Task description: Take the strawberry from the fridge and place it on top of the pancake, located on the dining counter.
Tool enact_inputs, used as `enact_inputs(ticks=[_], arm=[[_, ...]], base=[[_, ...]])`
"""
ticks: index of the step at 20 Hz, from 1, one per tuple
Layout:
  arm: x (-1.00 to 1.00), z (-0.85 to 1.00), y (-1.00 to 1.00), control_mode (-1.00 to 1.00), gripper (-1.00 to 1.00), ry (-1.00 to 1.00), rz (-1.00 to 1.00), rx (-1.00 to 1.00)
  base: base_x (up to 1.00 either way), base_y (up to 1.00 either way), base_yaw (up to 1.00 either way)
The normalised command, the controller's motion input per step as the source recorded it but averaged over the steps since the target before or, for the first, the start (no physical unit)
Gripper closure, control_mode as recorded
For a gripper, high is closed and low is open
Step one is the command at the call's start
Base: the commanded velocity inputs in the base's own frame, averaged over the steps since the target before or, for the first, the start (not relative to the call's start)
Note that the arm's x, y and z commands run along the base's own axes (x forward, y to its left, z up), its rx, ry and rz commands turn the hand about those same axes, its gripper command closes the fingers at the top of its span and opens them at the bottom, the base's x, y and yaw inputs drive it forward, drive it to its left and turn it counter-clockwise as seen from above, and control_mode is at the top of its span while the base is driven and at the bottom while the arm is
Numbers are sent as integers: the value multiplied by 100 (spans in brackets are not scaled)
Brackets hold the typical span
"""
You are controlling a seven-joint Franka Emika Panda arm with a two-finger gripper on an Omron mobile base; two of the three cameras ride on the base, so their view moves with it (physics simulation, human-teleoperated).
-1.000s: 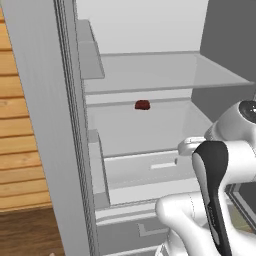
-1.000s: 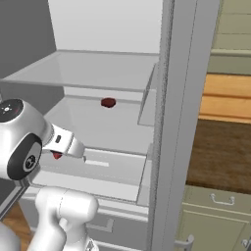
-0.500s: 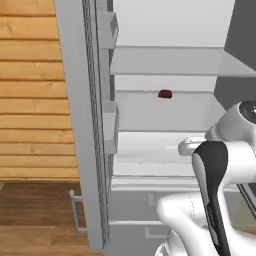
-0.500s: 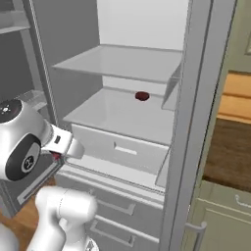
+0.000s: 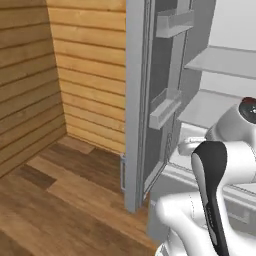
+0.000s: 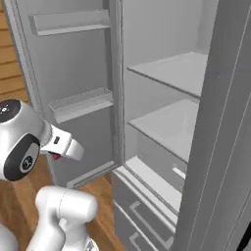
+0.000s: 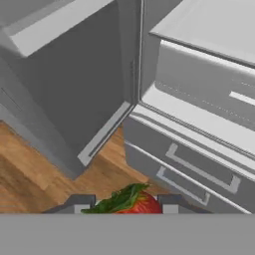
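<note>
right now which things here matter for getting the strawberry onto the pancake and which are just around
Part of the job:
- red strawberry with green leaves, held between the fingertips of the shut gripper
- tall pale grey fridge, its door open

Just around:
- grey door bins on the inside of the open door
- brown wooden plank floor
- light wooden plank wall

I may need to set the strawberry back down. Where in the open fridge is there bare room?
Only the upper shelf of the fridge shows bare: the lower shelf above the drawer has a dark red item toward its back. The door bins look bare but narrow. The gripper is shut on the strawberry.
</note>
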Motion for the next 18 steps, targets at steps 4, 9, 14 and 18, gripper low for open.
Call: enact_inputs(ticks=[4,9,14,18], arm=[[0,0,0,100,100,0,0,0],[0,0,0,100,100,0,0,0],[0,0,0,100,100,0,0,0],[0,0,0,100,100,0,0,0]], base=[[-55,-4,81],[-51,17,87],[-46,27,79],[-9,23,47]])
